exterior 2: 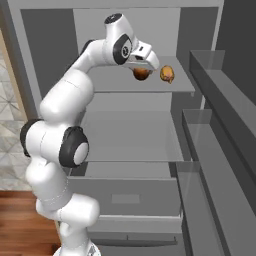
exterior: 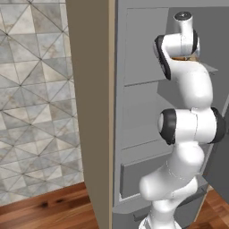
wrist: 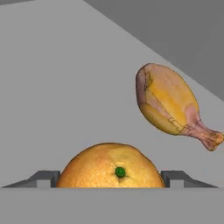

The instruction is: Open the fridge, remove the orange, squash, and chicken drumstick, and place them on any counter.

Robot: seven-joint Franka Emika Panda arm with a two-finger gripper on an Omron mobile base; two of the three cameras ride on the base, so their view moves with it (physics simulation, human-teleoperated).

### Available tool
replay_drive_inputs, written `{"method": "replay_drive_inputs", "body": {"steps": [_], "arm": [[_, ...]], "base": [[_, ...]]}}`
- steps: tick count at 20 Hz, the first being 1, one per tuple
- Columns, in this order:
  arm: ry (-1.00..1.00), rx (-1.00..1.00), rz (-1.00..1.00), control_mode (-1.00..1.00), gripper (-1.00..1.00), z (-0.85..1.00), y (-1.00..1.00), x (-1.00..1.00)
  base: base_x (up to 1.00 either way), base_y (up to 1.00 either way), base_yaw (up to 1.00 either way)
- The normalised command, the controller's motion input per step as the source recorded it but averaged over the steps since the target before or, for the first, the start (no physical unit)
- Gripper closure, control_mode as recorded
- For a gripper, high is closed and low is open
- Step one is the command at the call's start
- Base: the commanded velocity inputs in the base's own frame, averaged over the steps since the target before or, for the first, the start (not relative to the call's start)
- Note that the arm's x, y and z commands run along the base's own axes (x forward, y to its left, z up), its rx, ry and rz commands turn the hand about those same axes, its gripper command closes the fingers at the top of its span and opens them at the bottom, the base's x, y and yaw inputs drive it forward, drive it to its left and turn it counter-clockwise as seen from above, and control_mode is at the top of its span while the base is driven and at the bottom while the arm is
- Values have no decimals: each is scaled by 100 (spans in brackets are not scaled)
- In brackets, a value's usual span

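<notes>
The tall matte grey fridge (exterior 2: 200,130) stands open; the fingers (wrist: 109,178) bracket the round bright orange (wrist: 110,166) on its upper shelf, grip unconfirmed; the golden-brown chicken drumstick (wrist: 170,103) lies beside it; nothing removed yet.

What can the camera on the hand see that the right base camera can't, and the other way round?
Hand view alone: the green stem dot on the orange and the two fingertips either side of it. Right base view alone: the white arm, the fridge shelves and the drawer below. Both: the orange and the chicken drumstick lying beside it on a shelf.
</notes>
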Motion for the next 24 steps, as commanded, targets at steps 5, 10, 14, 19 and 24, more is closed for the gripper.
{"method": "replay_drive_inputs", "body": {"steps": [5,10,14,19,24], "arm": [[-13,3,0,-100,100,0,71,-100],[-19,3,0,-100,100,-1,50,-100],[-14,5,0,-100,100,-10,6,-100],[-2,0,0,-100,100,-5,0,-100],[5,0,0,-100,100,-13,5,-99]], "base": [[0,0,0],[0,0,0],[0,0,0],[0,0,0],[0,0,0]]}}
